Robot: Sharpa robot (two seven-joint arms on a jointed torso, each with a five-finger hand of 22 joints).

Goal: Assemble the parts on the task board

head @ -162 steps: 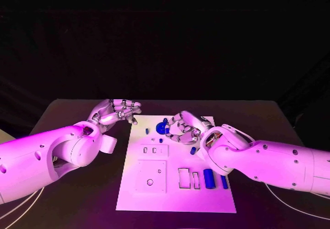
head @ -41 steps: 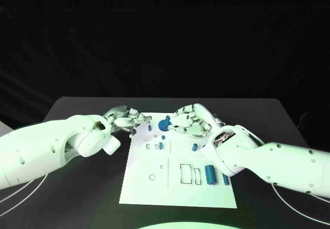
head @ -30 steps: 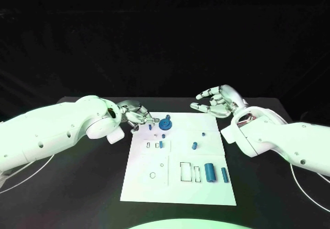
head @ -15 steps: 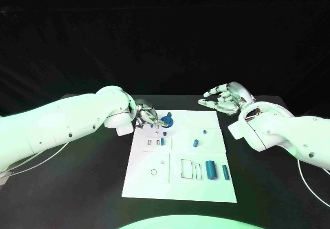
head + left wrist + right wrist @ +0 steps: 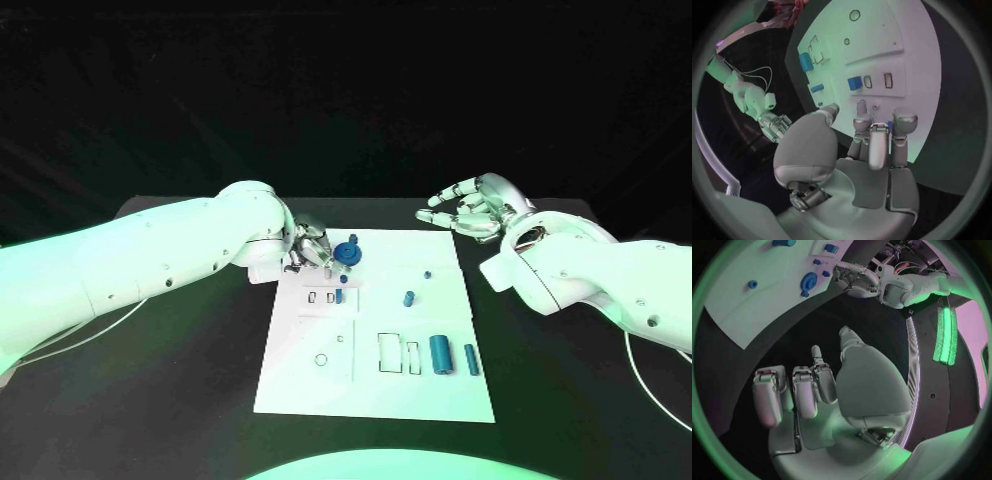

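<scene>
Most parts [image 5: 440, 352] lie loose on the board [image 5: 375, 395], so plenty remains; left hand [image 5: 307, 249] hovers fingers apart by the disc [image 5: 348, 257], right hand [image 5: 472, 208] spread and empty.

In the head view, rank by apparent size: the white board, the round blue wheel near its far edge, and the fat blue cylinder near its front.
1. White board, by far the largest.
2. Fat blue cylinder and round blue wheel: too alike to rank, and the wheel lies farther from the camera.
</scene>
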